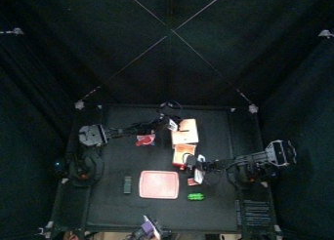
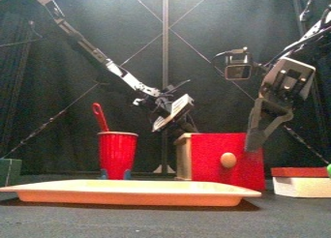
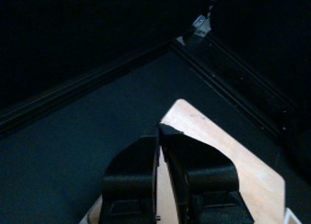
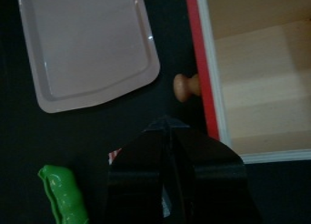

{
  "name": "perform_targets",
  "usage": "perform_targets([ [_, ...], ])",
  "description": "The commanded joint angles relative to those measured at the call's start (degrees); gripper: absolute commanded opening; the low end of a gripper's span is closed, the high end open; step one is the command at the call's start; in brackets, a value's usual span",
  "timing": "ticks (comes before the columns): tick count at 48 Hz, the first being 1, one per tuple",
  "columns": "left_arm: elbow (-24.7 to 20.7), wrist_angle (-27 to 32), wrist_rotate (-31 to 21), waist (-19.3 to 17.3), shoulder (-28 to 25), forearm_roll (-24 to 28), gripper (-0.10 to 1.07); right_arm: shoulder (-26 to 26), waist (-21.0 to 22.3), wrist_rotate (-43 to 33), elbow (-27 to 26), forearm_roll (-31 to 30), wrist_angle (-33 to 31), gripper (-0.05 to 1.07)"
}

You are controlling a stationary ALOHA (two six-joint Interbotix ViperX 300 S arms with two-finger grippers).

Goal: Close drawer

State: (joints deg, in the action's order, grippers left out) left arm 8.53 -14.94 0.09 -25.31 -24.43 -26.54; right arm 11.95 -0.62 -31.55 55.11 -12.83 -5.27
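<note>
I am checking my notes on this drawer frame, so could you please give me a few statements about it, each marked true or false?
1. The drawer is pulled open, its tray interior showing. True.
2. The right gripper grips the drawer's knob. False: it sits near the knob, jaws together, not on it.
3. The pink tray lies beside the drawer. True.
4. The red cup lies tipped over. False: it stands upright.
5. The left gripper has its jaws wide apart. False: they are together.
</note>
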Motion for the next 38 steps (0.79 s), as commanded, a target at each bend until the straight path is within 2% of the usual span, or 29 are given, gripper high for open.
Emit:
perform_targets([
  [1,-2.99,1.49,0.09,-0.79,-0.18,-1.23,0.48,0.18,0.88,0.00,-1.41,-0.35,0.79,0.47],
  [15,-3.34,6.33,0.18,-1.14,-0.62,-1.85,0.48,0.09,4.13,-0.09,-0.79,-0.26,1.05,0.47],
  [38,-3.34,6.68,0.18,-1.23,-0.53,-1.32,0.48,0.00,9.40,0.00,-1.05,-1.85,1.14,0.47],
])
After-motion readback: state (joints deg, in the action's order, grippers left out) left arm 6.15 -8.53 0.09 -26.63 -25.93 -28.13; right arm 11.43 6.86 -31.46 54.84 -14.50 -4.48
